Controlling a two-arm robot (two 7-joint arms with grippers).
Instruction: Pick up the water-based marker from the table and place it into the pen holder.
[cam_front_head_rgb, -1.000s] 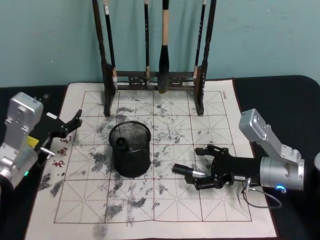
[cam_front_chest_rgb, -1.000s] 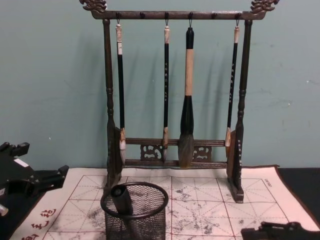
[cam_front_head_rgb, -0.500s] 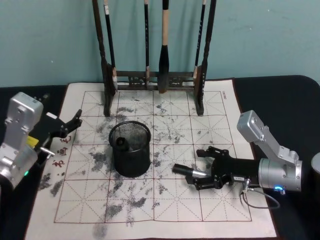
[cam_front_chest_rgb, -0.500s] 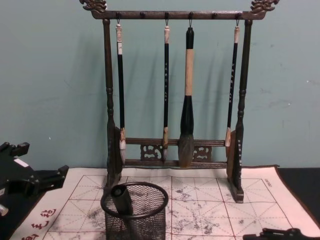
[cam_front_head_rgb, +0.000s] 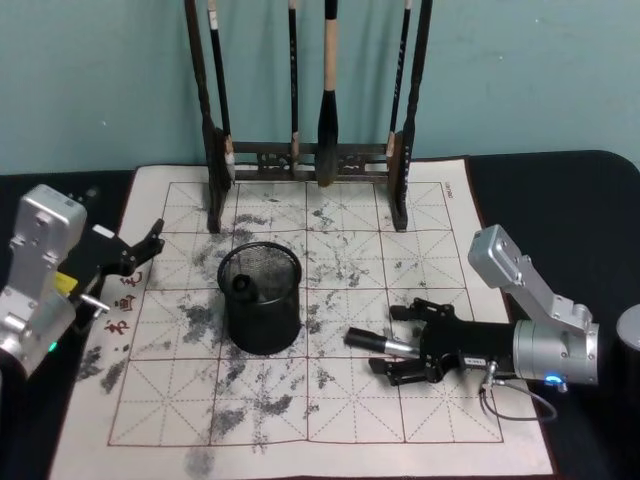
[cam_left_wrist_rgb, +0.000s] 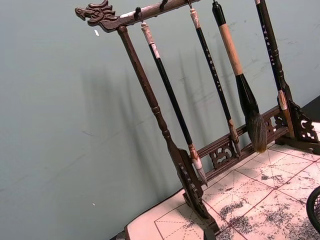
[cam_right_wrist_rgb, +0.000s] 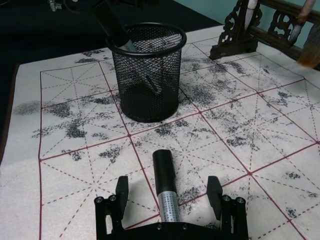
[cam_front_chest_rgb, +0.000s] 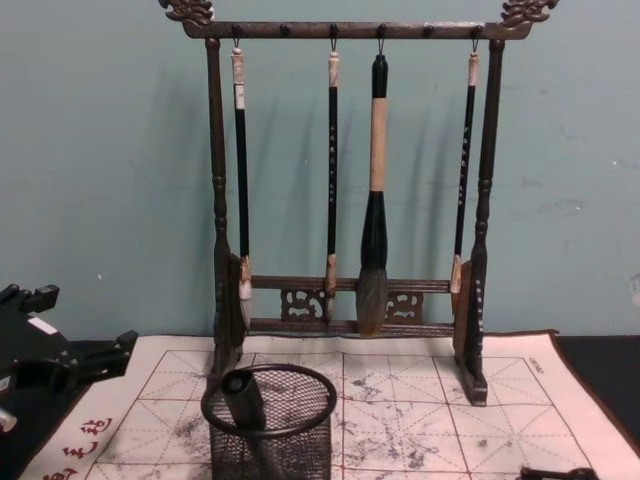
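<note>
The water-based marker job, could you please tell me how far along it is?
Nothing finished: the water-based marker lies on the table. In hand: the open right tool straddles it without gripping. Remaining: close, lift, carry to the pen holder, drop it in. The left tool sits parked at the table's left edge.

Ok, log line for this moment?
right gripper open, straddling water-based marker on table | left gripper parked left | pen holder awaiting marker

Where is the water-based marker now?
The marker lies on the table, right of the pen holder in the head view, straddled by the open right gripper.
</note>
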